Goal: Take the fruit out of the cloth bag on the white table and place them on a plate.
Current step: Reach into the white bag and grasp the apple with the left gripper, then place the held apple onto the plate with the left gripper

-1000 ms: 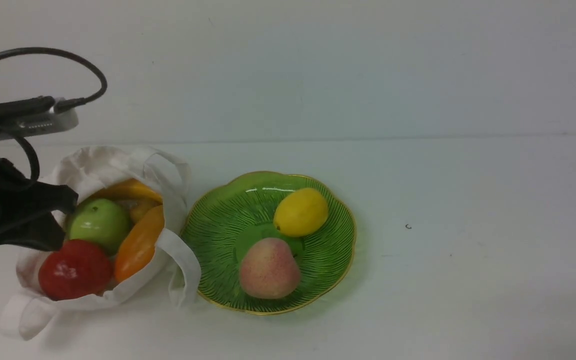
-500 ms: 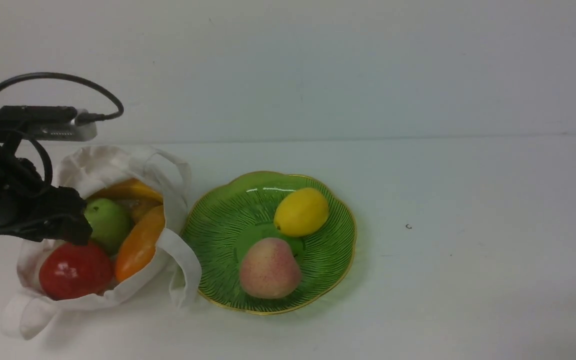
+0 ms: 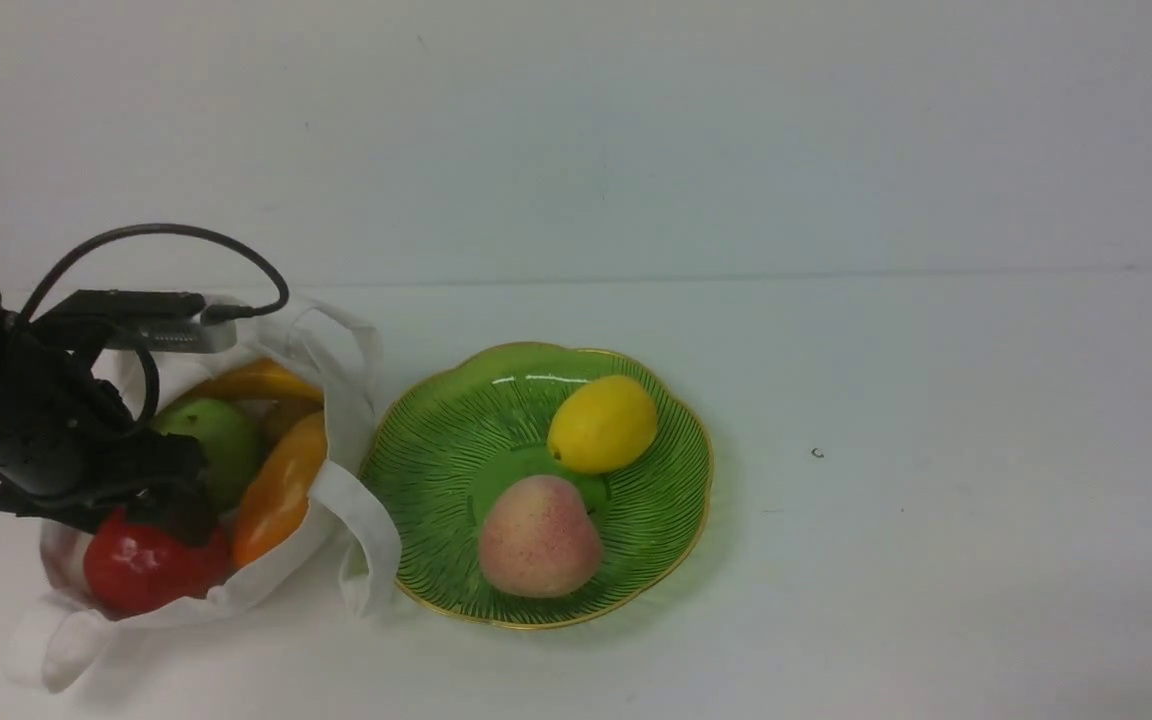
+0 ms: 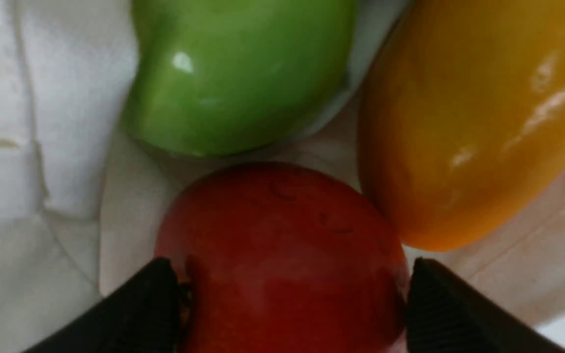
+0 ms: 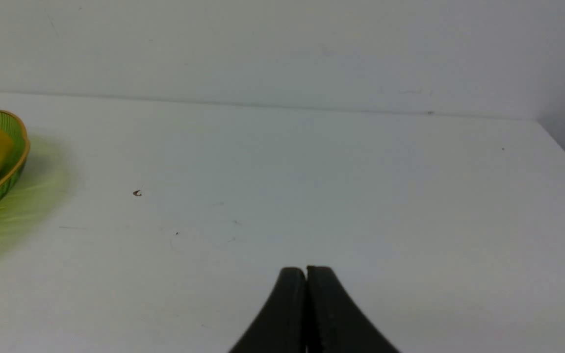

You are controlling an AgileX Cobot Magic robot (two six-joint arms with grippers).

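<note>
The left end effector (image 4: 292,289) sits inside the soft, creased cloth bag (image 3: 341,350), fingers (image 4: 135,318) spread wide on either flank of the glossy red apple (image 3: 141,572), with a smooth green apple (image 3: 221,440) and a long orange fruit (image 3: 281,485) crowding close. The ribbed, gold-rimmed green plate (image 3: 436,440) beside the bag holds a yellow fruit (image 3: 601,423) and a speckled pink fruit (image 3: 539,537). The right end effector (image 5: 306,274), pressed shut and empty, hangs over bare white table (image 3: 936,500).

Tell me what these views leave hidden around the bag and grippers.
- Left wrist view: left gripper fingers flank the red apple; frame edge cuts them, so contact unclear.
- Front view: gripper body hides the apple's top; green apple partly covers the small fruit deeper in the bag.
- Right gripper: absent from front view.
</note>
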